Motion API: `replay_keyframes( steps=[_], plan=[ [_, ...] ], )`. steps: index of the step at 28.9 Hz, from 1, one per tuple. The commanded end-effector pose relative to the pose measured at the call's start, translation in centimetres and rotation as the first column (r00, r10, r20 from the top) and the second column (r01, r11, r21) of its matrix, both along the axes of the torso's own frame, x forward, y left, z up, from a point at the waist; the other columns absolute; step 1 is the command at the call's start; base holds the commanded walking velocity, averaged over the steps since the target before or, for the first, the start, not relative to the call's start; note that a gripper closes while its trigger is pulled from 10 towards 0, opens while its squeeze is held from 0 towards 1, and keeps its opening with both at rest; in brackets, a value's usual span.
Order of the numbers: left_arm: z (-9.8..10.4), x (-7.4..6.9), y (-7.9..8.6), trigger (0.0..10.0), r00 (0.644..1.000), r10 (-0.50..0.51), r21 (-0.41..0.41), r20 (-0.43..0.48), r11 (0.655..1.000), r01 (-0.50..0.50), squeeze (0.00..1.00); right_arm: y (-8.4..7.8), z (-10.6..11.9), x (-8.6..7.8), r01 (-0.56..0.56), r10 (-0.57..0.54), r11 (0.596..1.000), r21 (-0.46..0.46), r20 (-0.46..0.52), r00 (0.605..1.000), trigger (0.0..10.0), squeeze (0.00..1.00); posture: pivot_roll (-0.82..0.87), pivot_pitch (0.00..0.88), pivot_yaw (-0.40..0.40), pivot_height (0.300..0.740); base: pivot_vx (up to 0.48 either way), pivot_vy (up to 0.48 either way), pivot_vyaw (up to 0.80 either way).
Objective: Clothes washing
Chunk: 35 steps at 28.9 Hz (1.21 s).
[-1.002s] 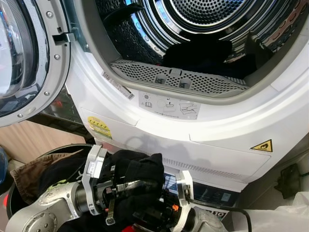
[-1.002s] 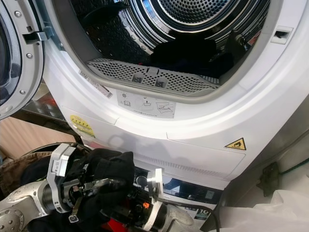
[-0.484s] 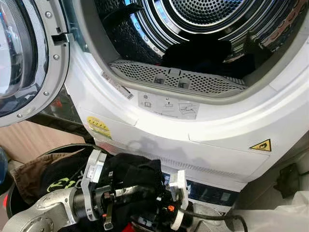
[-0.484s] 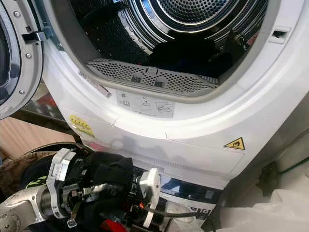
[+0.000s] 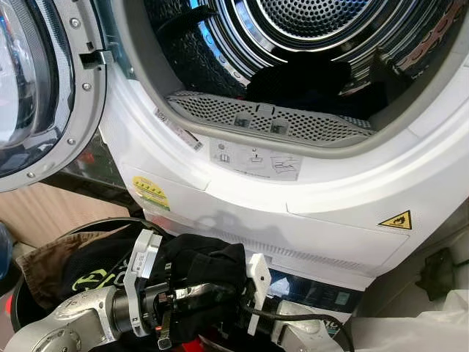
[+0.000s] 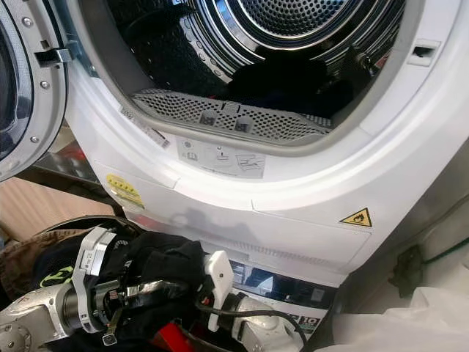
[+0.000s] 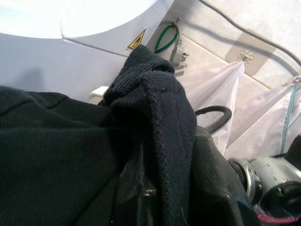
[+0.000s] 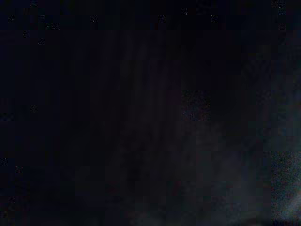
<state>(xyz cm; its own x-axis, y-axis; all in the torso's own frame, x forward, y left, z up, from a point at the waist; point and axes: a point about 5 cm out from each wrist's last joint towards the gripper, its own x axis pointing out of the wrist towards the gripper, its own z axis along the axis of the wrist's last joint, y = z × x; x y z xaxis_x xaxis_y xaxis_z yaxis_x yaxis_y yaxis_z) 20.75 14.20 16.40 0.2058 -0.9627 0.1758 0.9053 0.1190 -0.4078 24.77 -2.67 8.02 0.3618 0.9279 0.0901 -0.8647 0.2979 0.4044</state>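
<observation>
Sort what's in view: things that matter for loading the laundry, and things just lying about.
For the job:
- black garment, held by left gripper
- open machine drum
- clothes already inside
- laundry basket
- right gripper under the garment

Lying about:
- white plastic bag
- green cable

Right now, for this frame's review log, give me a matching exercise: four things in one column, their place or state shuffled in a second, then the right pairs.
Things:
1. black garment
2. washer door
3. dark laundry
4. brown cloth

Place or state:
A. swung open, at the robot's left
B. inside the drum
C. bunched over the left gripper
D. in the black basket, low left

Pairs: 1-C, 2-A, 3-B, 4-D
</observation>
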Motion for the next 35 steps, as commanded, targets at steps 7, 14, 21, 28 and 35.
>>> replay_keyframes(
  steps=[7,14,21,28,35],
  plan=[
    [0.2,-0.2,-0.4,10.0,1.000,-0.020,-0.001,0.001,1.000,0.020,0.00,-0.3,2.0,-1.2,-0.138,0.140,0.971,0.193,-0.001,0.990,10.0,0.00,0.07,0.051,0.015,0.740,0.000,0.000,0.00],
    [0.3,-0.1,-0.6,10.0,1.000,-0.022,-0.007,0.003,1.000,0.022,0.00,-0.3,1.4,-1.1,-0.120,0.124,0.982,0.146,-0.017,0.992,1.6,0.00,0.07,0.047,0.015,0.740,0.000,0.000,0.00],
    [0.2,-0.2,-0.5,10.0,1.000,-0.016,-0.009,-0.004,1.000,0.016,0.00,-0.5,1.7,-0.6,-0.084,0.088,0.983,0.164,-0.022,0.996,0.0,0.00,0.07,0.044,0.017,0.740,0.000,0.000,0.00],
    [0.4,0.1,-0.5,10.0,1.000,-0.016,-0.007,-0.011,1.000,0.016,0.00,-0.5,1.8,-0.6,-0.079,0.085,0.981,0.179,-0.025,0.996,0.0,0.00,0.06,0.053,0.026,0.740,0.000,0.000,0.00],
    [0.3,0.1,-0.5,10.0,1.000,-0.008,-0.006,-0.018,1.000,0.008,0.00,-0.5,1.9,-0.6,-0.083,0.090,0.978,0.194,-0.027,0.996,0.0,0.00,0.06,0.048,0.023,0.740,0.000,0.000,0.00]
  ],
)
